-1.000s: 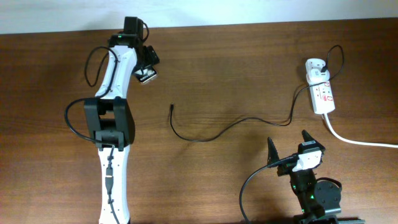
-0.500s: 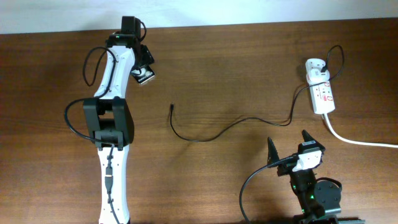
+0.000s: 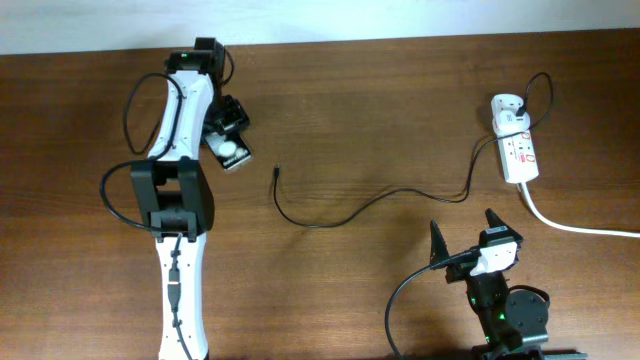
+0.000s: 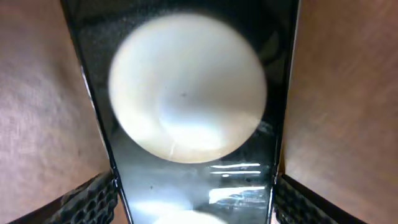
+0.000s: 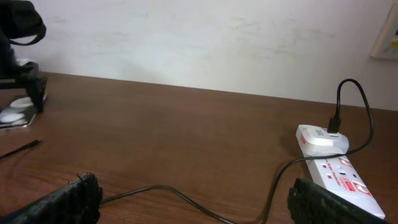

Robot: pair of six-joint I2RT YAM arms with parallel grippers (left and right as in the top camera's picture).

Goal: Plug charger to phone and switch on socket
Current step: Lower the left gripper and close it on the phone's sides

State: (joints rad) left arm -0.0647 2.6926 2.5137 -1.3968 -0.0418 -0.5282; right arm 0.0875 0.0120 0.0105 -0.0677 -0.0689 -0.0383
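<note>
My left hand (image 3: 228,137) grips the phone (image 3: 233,153), my right hand (image 3: 464,238) sits spread and empty; the charger tip (image 3: 276,172) lies loose on the bench (image 3: 380,100), so plugging in and switching the socket (image 3: 518,150) are both left to do.

Brown wooden table (image 3: 350,120), grain running side to side, filling almost all of the overhead view. Seen again in the left wrist view as blurred brown on both sides. Along the far edge, a white wall (image 3: 420,15), only a narrow pale strip from above. Plain and faintly scuffed in the right wrist view, rising behind the table's far edge. High at that view's right margin, part of a cream plate (image 5: 388,31) on the wall, cut off by the frame, its small marks unreadable.
</note>
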